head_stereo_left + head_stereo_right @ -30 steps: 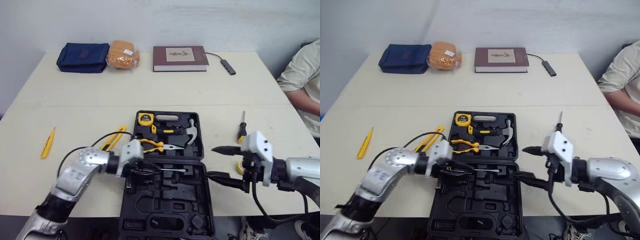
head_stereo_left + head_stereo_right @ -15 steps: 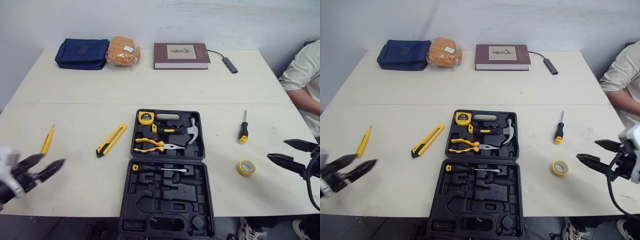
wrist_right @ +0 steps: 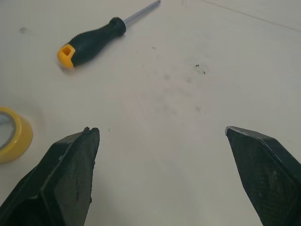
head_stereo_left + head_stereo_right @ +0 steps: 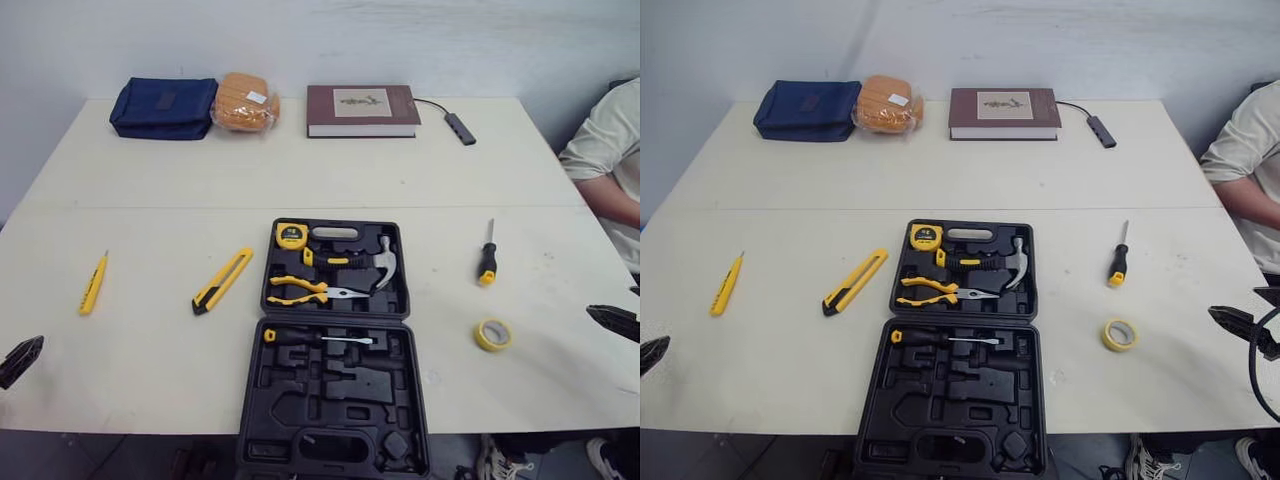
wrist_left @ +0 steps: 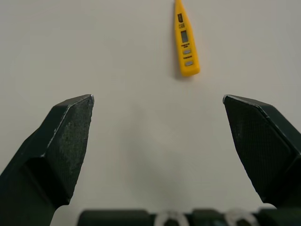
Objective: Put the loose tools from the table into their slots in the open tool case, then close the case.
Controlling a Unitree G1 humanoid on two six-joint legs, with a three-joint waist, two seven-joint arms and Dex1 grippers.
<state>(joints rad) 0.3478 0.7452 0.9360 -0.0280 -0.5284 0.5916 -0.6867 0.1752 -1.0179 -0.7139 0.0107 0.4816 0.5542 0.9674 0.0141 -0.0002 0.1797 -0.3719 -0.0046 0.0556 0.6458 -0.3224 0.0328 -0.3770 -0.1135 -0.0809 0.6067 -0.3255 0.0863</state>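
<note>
Logging from the near edge outward.

- Left gripper (image 5: 157, 100): fingers spread wide and empty, low at the table's (image 4: 300, 170) near left edge. It faces the tester pen (image 5: 184, 40), which I judge to be its next pick.
- Right gripper (image 3: 161, 130): fingers likewise wide apart and empty, at the near right edge, facing the tape roll (image 3: 10, 134) and the loose screwdriver (image 3: 94, 41).
- Tool case (image 4: 335, 400): open flat at centre front between both arms, so I can feed it from either side.
  - Near half: one seated screwdriver (image 4: 318, 338); the other slots are vacant.
  - Far half: pliers (image 4: 305, 290), hammer (image 4: 380, 262) and tape measure (image 4: 291, 236), all seated.
- Utility knife (image 4: 223, 280): loose, just left of the case.
- Nothing lies between the loose tools and the case.
- Far edge, well apart: blue pouch (image 4: 165, 107), orange packet (image 4: 245, 103), book (image 4: 361, 110) and a cabled adapter (image 4: 459, 128).
- A person's sleeve (image 4: 605, 140) sits at the right edge, so I keep the right arm clear of it.
</note>
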